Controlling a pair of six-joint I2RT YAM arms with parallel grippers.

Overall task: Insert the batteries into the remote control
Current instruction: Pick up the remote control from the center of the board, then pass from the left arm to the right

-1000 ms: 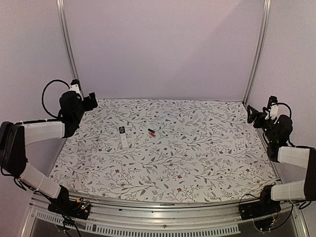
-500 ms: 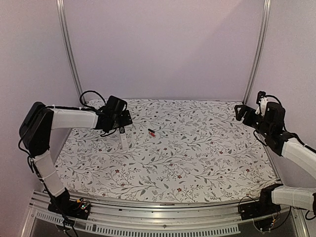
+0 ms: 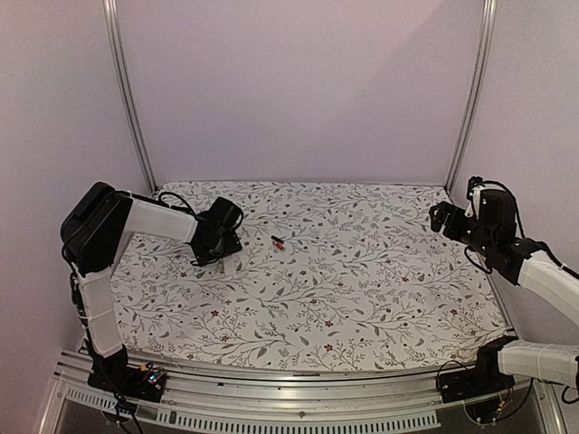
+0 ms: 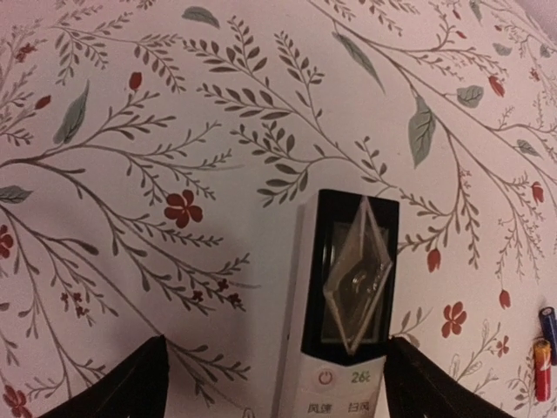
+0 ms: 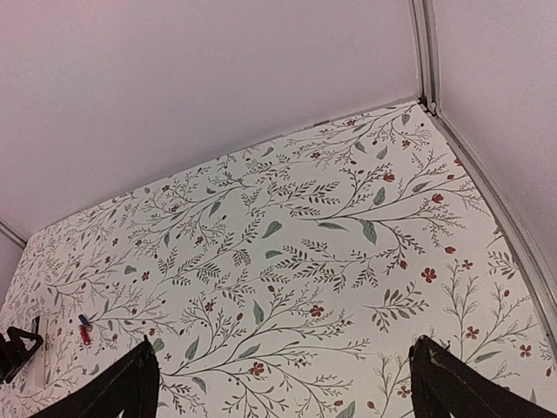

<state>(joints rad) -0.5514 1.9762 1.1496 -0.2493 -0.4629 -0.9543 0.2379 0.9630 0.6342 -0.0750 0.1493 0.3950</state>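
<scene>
The white remote control (image 4: 348, 305) lies face up on the floral cloth, its dark screen and a red power button showing. My left gripper (image 4: 278, 383) hangs low over it, open, with the remote between the fingers nearer the right one and a wide gap on the left. In the top view the left gripper (image 3: 220, 237) covers the remote. The batteries (image 3: 278, 241), black with red, lie just right of it; they show at the right edge of the left wrist view (image 4: 544, 348) and far off in the right wrist view (image 5: 84, 331). My right gripper (image 3: 439, 217) is open in the air at the far right, holding nothing.
The floral cloth (image 3: 362, 289) covers the table. Metal posts (image 3: 466, 108) and lilac walls close the back and sides. A metal rail (image 3: 271, 411) runs along the near edge between the arm bases.
My left arm has swung in from the left edge and come down over the remote. The right gripper has moved a little inward and lower.
</scene>
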